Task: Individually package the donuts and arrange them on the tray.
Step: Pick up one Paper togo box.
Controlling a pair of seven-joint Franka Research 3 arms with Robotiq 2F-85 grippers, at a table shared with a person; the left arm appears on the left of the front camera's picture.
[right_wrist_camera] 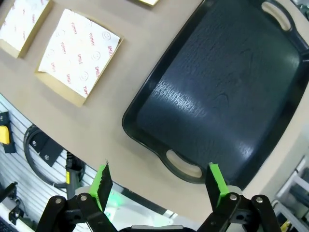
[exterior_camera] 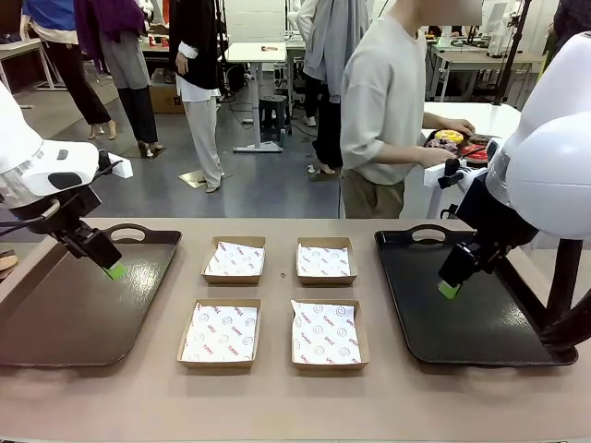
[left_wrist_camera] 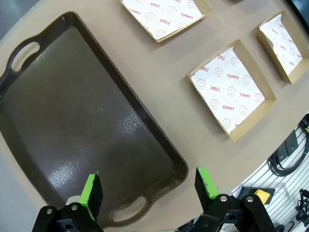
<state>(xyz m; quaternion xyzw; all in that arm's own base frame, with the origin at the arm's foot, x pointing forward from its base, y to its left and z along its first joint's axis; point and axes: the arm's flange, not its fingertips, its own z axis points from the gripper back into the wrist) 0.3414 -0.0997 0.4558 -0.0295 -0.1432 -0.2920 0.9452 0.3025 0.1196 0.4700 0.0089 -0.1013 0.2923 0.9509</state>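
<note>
On the bench (exterior_camera: 295, 406), four lined boxes (exterior_camera: 222, 334) between two trays (exterior_camera: 55, 323). Over the trays, left end effector (left_wrist_camera: 148, 187) and right end effector (right_wrist_camera: 159, 181), both wide, empty. Donuts (exterior_camera: 459, 145) far back, by a person's hand (exterior_camera: 459, 126).

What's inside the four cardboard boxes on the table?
Each cardboard box holds a white printed paper sheet, nothing on top. The box floors beneath the paper are covered.
</note>
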